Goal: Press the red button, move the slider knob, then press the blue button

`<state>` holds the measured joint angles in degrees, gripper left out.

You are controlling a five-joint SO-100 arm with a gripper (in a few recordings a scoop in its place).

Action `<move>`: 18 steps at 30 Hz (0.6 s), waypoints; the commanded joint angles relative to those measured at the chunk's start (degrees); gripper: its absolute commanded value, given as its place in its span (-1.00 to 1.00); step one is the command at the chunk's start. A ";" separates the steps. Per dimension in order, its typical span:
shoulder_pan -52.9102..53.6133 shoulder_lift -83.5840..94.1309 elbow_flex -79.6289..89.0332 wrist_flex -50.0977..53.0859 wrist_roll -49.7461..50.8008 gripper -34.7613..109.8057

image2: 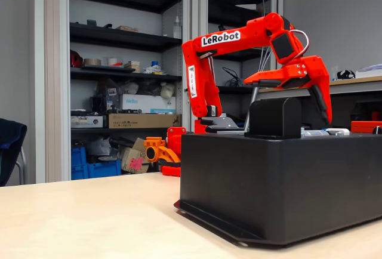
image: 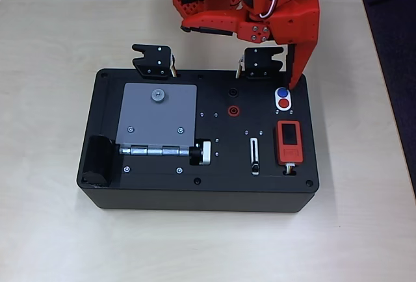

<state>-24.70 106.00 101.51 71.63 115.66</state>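
On the black box [image: 156,188] in the overhead view, the blue button [image: 281,92] and the red button [image: 284,104] share a white oval near the right rear corner. The slider knob [image: 255,165] sits near the front end of its white-outlined slot. My red gripper [image: 240,54] is open wide. One fingertip [image: 294,84] points down just behind and right of the blue button, close to the box's rear edge. The other finger reaches out to the left. From the side, in the fixed view, that down-pointing finger [image2: 323,107] hangs above the box top.
The box also carries a grey hinged plate [image: 156,116], a ribbed round knob [image: 203,153], a red ring socket [image: 233,110] and an orange-red block with a screen [image: 288,142]. Two black brackets [image: 155,61] [image: 261,61] stand at the rear edge. Bare table [image: 52,48] surrounds the box.
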 commanded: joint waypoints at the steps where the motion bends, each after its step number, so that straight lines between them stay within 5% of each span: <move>1: -0.26 1.85 0.88 -0.44 0.79 0.91; 18: 1.05 2.46 2.90 -2.11 -0.53 0.91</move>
<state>-23.38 106.44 103.89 69.43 115.31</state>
